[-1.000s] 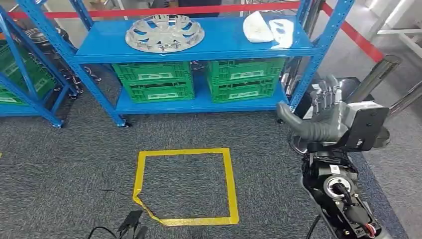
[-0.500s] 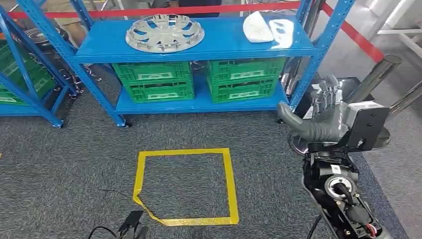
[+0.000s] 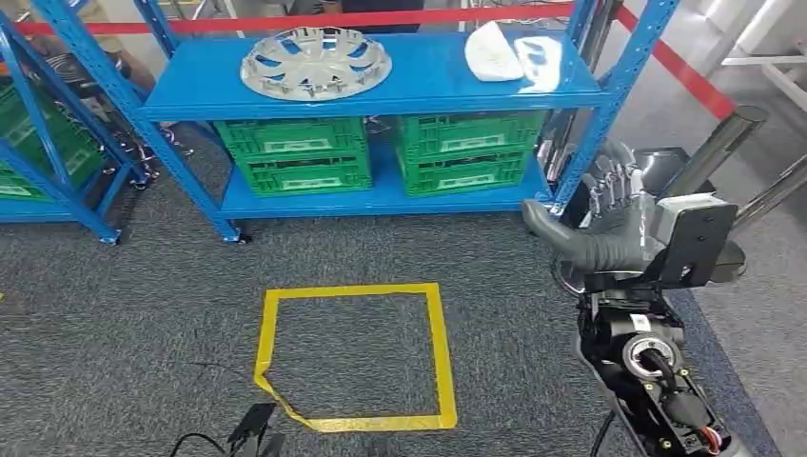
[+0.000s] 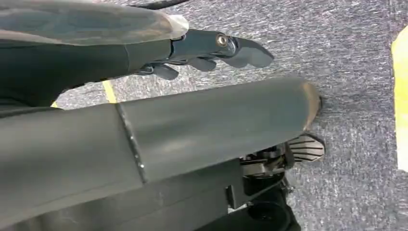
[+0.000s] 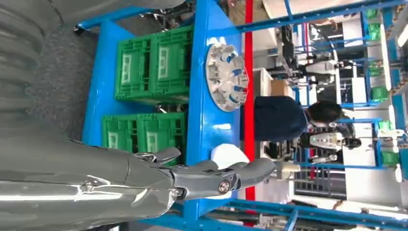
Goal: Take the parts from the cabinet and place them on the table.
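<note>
Hubcap [image 3: 315, 63] lies near the left end of the blue shelf [image 3: 409, 90], white parts [image 3: 493, 51] toward its right end; right hand [image 3: 609, 224] is raised beside the shelf's right post, fingers [image 3: 614, 183] spread and empty.

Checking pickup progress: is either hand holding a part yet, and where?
No. The right hand is raised with fingers apart; the left hand hangs holding nothing.
</note>
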You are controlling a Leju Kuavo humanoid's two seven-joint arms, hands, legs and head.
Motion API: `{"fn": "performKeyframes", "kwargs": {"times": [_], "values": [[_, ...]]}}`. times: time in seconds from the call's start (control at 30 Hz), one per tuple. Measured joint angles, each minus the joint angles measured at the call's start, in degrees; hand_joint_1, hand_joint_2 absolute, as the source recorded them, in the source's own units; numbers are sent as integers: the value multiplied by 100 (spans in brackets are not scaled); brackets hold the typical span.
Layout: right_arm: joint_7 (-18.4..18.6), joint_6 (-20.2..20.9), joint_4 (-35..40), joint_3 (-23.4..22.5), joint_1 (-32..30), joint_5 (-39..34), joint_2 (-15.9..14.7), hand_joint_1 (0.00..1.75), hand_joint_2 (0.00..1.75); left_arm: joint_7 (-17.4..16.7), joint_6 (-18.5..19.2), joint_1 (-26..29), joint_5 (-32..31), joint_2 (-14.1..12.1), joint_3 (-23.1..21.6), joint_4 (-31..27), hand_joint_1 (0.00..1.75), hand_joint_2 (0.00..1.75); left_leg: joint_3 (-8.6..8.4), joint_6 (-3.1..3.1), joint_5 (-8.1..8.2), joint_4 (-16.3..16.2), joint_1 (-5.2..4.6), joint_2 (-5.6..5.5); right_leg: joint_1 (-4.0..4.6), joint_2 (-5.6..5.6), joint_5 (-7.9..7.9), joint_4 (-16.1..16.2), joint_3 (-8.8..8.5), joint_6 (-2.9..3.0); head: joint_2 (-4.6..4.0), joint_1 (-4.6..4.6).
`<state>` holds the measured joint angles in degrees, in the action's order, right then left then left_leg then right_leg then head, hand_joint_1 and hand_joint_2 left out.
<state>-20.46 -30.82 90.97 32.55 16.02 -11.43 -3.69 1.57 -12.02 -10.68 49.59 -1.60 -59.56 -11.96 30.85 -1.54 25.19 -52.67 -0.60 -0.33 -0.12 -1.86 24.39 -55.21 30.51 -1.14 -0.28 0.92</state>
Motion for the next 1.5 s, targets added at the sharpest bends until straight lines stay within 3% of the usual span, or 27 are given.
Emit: {"fn": "performKeyframes", "kwargs": {"times": [0.1, 0.2, 0.27, 0.37, 0.4, 0.43, 0.53, 0.6, 0.63, 0.7, 0.77, 0.8, 0.83, 0.9, 0.93, 0.97, 1.0, 1.03, 1.1, 1.13, 1.2, 1.23, 1.27, 1.33, 1.37, 1.4, 1.5], "values": [[-15, 31, 2, -2, 33, -15, 0, 0, 175, 0, 7, 2, -7, 9, 0, -2, 0, 0, -177, -91, 55, 85, 49, 14, 4, 90, 280, -476, 239, -55, 0, 4], [-11, 50, 0, -2, -1, -39, 0, 0, 175, -28, 11, 29, -15, 13, 0, -2, 0, 0, -245, -64, 124, 82, 69, 42, -74, 109, 754, -1767, 1007, -135, 0, -24], [-11, 66, -4, 0, -9, -39, 0, 0, 175, -46, 11, 76, -20, 17, 0, -2, 0, 0, -346, 15, 193, 79, 118, 51, -135, 134, 546, -1689, 1089, -157, 0, -33], [-11, 72, -11, 0, -10, -35, -4, 0, 175, -61, 11, 114, -20, 20, 0, -2, 0, 0, -568, 193, 377, 70, 203, 54, -261, 227, -342, -203, 501, -317, 0, -70], [-13, 72, -24, -2, -7, -35, -7, 0, 175, -63, 11, 113, -20, 0, 0, -2, 0, 0, -622, 250, 425, 42, 209, 65, -215, 243, -152, -93, 514, -348, 0, -94], [-4, 72, -26, 2, -15, -35, -7, 0, 175, -66, 11, 101, -22, 0, 0, -2, 0, 0, -618, 301, 456, 66, 202, 74, -193, 230, -32, -84, 493, -169, 0, -94], [-17, 72, -24, 2, -10, -33, -7, 0, 175, -66, 11, 73, -26, 15, 0, -4, 0, 0, -661, 411, 406, -111, 233, 88, -160, 140, 33, -109, 342, 24, 0, -26], [-33, 74, 2, -4, 5, -24, -2, 0, 175, -59, 11, 36, -35, 17, 0, -4, 0, 0, -123, 423, 90, -993, 248, 77, -156, 113, 136, -65, 151, 114, 0, 37], [-31, 72, 0, -2, -3, -24, -2, 0, 175, -59, 11, 35, -39, 20, 0, -4, 0, 0, 249, 426, 105, -1466, 242, 76, -147, 108, 201, -37, 63, 135, 0, 68], [-26, 72, 0, 2, -40, -26, -2, 0, 175, -63, 15, 66, -39, 26, -2, -2, 0, 0, 831, 437, 597, -1981, 213, 75, -113, 89, 341, 56, -192, 175, 0, 114], [-22, 72, -2, 2, -41, -28, -2, 0, 175, -68, 15, 112, -42, 24, -2, -2, 0, 0, 1099, 385, 992, -1828, 182, 72, -80, 27, 499, 127, -478, 199, 0, 144], [-17, 70, 0, 2, -41, -28, -2, 0, 175, -70, 13, 119, -42, 24, -2, -2, 0, 0, 1097, 331, 915, -1476, 145, 70, -62, 9, 589, 166, -643, 202, 0, 166], [-20, 72, 0, 2, -39, -28, -2, 0, 175, -70, 15, 118, -42, 24, -4, -2, 0, 0, 1035, 253, 628, -1043, 102, 66, -41, 8, 673, 212, -766, 210, 0, 197], [-17, 72, 0, 2, -33, -28, -2, 0, 175, -72, 15, 122, -42, -20, -2, -2, 0, 0, 858, 52, -503, -125, 0, 41, -37, -15, 813, 299, -994, 210, 0, 232], [-15, 72, -4, 4, -27, -31, -2, 0, 175, -77, 15, 118, -42, -11, -4, -2, 0, 0, 797, 35, -362, -204, -49, -62, -14, -111, 903, 360, -1078, 166, 0, 225], [-4, 72, 18, 9, -16, -35, 9, 0, 175, -83, 13, 104, -42, -13, -7, -4, 0, 0, 659, 35, -337, -112, -66, -62, -21, -81, 1101, 494, -1223, 144, 0, 243], [-18, 70, 55, 7, -21, -28, 9, 0, 175, -79, 13, 102, -44, -13, -9, -4, 0, 0, 550, 63, -294, 40, -40, -86, -37, -70, 823, 368, -1503, 116, 0, 246], [-28, 68, 59, 4, 21, -28, 9, 0, 175, -79, 13, 81, -50, 15, -11, -4, 0, 0, 428, 86, -217, 62, -54, -82, -22, -67, 678, 203, -1409, 49, -2, 227], [-19, 61, 81, 9, 32, -35, 9, 0, 175, -90, -2, 41, -59, 20, -11, -6, 0, 0, 178, 27, -527, 108, 17, -62, -18, 67, 594, -512, -1100, 0, 0, 245], [-17, 64, 83, 13, 23, -35, 9, 0, 175, -92, -2, 53, -55, 13, -11, -4, 0, 0, 111, 35, -466, 90, -1, -29, -22, 118, 676, -912, -884, -13, 0, 197], [-15, 59, 81, 22, -9, -35, 9, 0, 175, -103, -43, 63, -28, 26, -11, -7, 0, 0, 30, 29, -365, 75, 9, -22, -42, 140, 1322, -1348, -381, -33, 0, 151], [-15, 53, 83, 24, -24, -35, 9, 0, 175, -105, -79, 64, -9, 31, -11, -7, 0, 0, -7, 27, -304, 67, 9, -26, -41, 145, 1752, -1330, -212, -45, 0, 118], [-15, 48, 81, 24, -36, -35, 7, 0, 175, -105, -90, 88, 5, 42, -11, -7, 0, 0, -61, 31, -241, 66, 5, -31, -37, 146, 1977, -1192, -106, -32, 0, 72], [-17, 48, 81, 24, -43, -35, 7, 0, 175, -105, -92, 114, 7, 46, -11, -7, 0, 0, -189, 37, -119, 56, -9, -31, -16, 145, 1724, -622, -40, 25, 0, 33], [-15, 48, 81, 24, -49, -35, 5, 0, 175, -105, -92, 116, 7, 50, -11, -7, 0, 0, -258, 43, -53, 51, -16, -27, 4, 146, 1110, -200, -33, 61, 0, 9], [-15, 48, 76, 24, -80, -35, 0, 0, 175, -107, -92, 137, 9, 63, -11, -4, 0, 0, -281, 56, -5, 59, -17, -29, 14, 145, 231, 7, -59, 97, 0, 11], [-13, 29, 81, 28, -83, -39, -4, 0, 175, -149, -74, 101, 24, 59, -11, -7, 0, 0, -259, 139, 44, -21, -17, -50, 53, 118, 138, 101, -52, 153, 0, -13]]}}
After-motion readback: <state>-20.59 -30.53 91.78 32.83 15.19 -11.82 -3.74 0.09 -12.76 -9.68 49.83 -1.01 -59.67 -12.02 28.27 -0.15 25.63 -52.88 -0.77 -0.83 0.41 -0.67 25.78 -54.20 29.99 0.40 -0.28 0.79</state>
